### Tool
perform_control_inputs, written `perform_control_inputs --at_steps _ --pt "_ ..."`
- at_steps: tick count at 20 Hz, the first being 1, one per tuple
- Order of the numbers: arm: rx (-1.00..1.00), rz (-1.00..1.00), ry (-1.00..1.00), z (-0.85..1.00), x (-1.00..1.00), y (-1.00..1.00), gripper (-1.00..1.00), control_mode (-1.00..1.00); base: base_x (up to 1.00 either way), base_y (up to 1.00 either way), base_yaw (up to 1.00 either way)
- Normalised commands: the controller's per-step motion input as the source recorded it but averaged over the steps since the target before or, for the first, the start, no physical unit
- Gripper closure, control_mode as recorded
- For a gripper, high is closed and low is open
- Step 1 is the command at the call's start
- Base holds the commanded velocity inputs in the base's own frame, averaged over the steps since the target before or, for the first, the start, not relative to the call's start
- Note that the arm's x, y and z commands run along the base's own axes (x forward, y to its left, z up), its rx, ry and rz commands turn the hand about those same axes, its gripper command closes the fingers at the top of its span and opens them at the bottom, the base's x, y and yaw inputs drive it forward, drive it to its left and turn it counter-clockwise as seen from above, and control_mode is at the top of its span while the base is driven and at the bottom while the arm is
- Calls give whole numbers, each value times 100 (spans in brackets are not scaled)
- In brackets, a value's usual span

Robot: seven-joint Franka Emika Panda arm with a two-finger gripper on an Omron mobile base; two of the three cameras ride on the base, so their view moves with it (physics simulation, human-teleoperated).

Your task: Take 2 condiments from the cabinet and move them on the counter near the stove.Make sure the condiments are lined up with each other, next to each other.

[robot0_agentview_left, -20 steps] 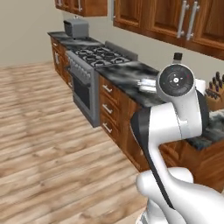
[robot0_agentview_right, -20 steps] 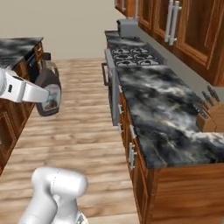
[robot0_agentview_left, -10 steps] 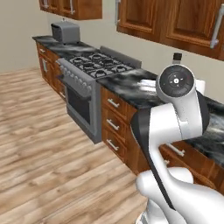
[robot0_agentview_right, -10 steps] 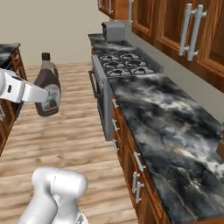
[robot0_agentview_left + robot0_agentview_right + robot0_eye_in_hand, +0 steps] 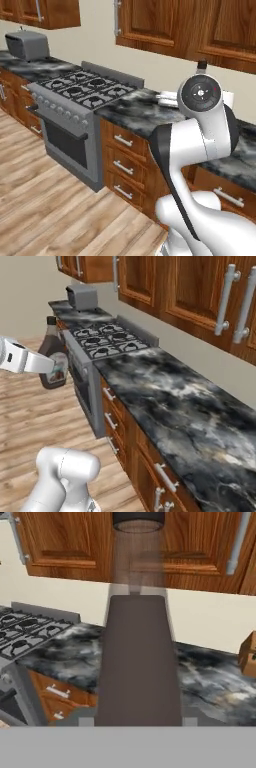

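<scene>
My gripper [image 5: 52,363] is shut on a condiment, the tall dark grey-brown bottle [image 5: 53,356], held upright in the air in front of the stove [image 5: 107,339]. In the hand view the bottle [image 5: 137,657] stands between the fingertips of the gripper [image 5: 136,719], with the marble counter [image 5: 210,679] and the cabinet [image 5: 70,542] behind it. From the left base view its black cap [image 5: 202,65] peeks over my wrist, above the counter [image 5: 132,107] to the right of the stove [image 5: 82,92]. The cabinet doors [image 5: 195,286] are shut.
A grey toaster [image 5: 27,45] sits on the far counter beyond the stove. A brown block [image 5: 248,654] stands on the counter at the right of the hand view. A white item [image 5: 167,97] beside my wrist is part of my gripper. Drawers [image 5: 122,160] run under the counter.
The whole picture has shifted: the base has driven along the counter, and the stove and cabinets now look nearer. The bottle stays in the shut gripper.
</scene>
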Motion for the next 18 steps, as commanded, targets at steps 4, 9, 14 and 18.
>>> perform_control_inputs --at_steps 4,9,14,18 --pt "0 0 0 0 0 0 100 100 83 49 -48" --pt "0 0 0 0 0 0 100 100 44 40 -47" --pt "0 0 0 0 0 0 100 100 17 38 -44" --pt "0 0 0 0 0 0 100 100 17 49 -46"
